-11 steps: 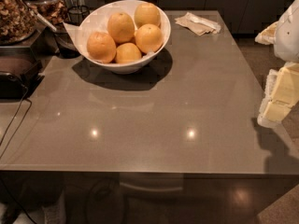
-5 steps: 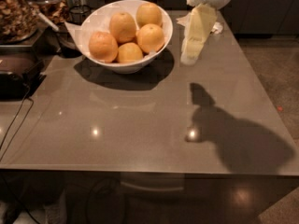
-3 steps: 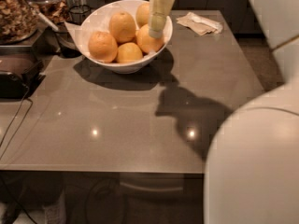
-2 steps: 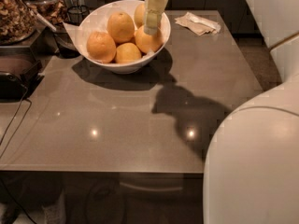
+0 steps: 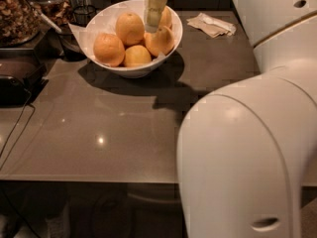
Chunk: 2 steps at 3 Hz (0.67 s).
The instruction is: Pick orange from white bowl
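The white bowl (image 5: 106, 21) stands at the back of the grey table and holds several oranges. My gripper (image 5: 154, 15) hangs over the bowl's right half, its tip just above the right front orange (image 5: 161, 41) and in front of the back right one (image 5: 167, 17). Other oranges lie at the back middle (image 5: 130, 28), front left (image 5: 108, 49) and front middle (image 5: 137, 55). My white arm (image 5: 247, 148) fills the right foreground.
A crumpled paper napkin (image 5: 213, 25) lies at the back right of the table (image 5: 99, 128). A jar of nuts (image 5: 17, 16) and dark appliances (image 5: 20, 76) stand at the left. A cable (image 5: 15, 133) runs down the left edge.
My gripper swung in from the right side of the table to above the bowl and has risen a little. My arm now blocks the right foreground.
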Available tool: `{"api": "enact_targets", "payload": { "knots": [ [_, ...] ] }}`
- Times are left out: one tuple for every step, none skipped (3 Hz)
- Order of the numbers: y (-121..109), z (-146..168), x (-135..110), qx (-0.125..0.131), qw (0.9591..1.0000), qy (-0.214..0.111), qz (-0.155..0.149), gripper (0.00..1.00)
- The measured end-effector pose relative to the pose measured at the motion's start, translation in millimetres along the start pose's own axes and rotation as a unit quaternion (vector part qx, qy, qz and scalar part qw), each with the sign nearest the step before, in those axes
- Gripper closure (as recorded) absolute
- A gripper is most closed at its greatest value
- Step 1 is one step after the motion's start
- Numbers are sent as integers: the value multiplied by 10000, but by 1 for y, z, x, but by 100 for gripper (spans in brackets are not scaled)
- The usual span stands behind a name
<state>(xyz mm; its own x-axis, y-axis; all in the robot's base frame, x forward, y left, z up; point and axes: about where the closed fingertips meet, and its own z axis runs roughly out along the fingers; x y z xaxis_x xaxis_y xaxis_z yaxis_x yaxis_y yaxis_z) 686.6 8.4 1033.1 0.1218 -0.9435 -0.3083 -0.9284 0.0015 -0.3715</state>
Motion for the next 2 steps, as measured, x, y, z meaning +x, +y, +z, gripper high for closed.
{"api": "enact_targets", "payload": {
  "knots": [
    [-17, 14, -13, 36, 9998, -125, -166, 0],
    [-28, 30, -21, 54, 9995, -183, -234, 0]
  ]
}}
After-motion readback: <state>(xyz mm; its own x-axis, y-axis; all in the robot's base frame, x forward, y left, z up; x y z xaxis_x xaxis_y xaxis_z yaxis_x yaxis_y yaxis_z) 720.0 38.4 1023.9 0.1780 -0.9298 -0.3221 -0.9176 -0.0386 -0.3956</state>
